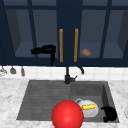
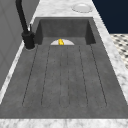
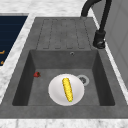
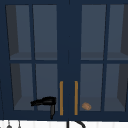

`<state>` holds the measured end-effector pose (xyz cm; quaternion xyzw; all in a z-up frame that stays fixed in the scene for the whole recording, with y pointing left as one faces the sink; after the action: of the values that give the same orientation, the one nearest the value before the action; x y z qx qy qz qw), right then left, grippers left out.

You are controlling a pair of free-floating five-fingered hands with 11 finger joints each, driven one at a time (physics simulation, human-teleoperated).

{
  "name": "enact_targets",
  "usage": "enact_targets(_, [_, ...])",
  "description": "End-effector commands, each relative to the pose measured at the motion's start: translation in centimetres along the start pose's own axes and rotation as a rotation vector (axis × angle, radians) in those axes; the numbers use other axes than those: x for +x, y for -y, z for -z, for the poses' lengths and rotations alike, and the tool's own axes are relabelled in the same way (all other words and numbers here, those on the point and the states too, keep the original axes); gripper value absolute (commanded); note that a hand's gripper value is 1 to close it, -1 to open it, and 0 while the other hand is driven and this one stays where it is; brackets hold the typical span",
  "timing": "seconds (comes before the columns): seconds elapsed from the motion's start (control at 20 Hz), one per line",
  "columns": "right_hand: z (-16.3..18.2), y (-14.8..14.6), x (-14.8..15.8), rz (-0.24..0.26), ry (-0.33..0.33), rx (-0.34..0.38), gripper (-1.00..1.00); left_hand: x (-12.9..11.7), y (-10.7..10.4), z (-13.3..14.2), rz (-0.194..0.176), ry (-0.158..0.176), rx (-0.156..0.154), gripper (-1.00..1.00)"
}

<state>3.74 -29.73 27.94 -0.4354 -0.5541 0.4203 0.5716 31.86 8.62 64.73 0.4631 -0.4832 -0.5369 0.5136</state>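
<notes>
The left hand (image 1: 44, 50) hangs up in front of the wall cabinet (image 1: 67, 15), just left of the left brass door handle (image 1: 61, 45), fingers stretched out flat to the left and relaxed, holding nothing. In the upper view the same hand (image 4: 44, 102) sits level with the lower shelf, close beside that left handle (image 4: 61, 98) but not clearly touching it. The right door handle (image 1: 76, 45) stands parallel just across the door seam. Behind the right glass pane, a small brown roundish thing (image 1: 86, 52) rests on the lower shelf; I cannot tell what it is.

Down low, the right hand (image 1: 109, 113) hovers at the front right corner of the sink basin (image 1: 105, 90), fingers curled in, and whether they grip anything I cannot tell. Just left of it lies a white plate (image 1: 90, 111) carrying a yellow corn cob (image 1: 89, 107); from the right side the cob (image 3: 67, 89) lies lengthwise across the plate (image 3: 56, 92), beside the drain (image 3: 83, 79). A big red ball (image 1: 67, 115) sits in front of the plate's left edge. The black faucet (image 1: 68, 75) rises behind the basin, the ribbed drainboard (image 1: 45, 97) spreads to the left, and the marble desk (image 1: 10, 100) runs round it all.
</notes>
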Motion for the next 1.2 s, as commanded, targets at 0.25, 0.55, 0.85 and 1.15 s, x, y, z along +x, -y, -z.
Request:
enact_targets(0.25, [0.0,0.0,0.0,0.0,0.0,0.0,0.0,-3.6,5.3,-5.0,-0.09,0.057,0.008,-1.0])
enact_targets(0.55, [0.0,0.0,0.0,0.0,0.0,0.0,0.0,-3.5,7.2,-6.1,-0.026,0.15,0.03,-1.0])
enact_targets(0.85, [0.0,0.0,0.0,0.0,0.0,0.0,0.0,-3.6,9.5,-6.5,-0.025,0.226,0.017,-1.0])
enact_targets(1.15, [0.0,0.0,0.0,0.0,0.0,0.0,0.0,-3.6,11.8,-6.3,-0.024,0.293,0.01,-1.0])
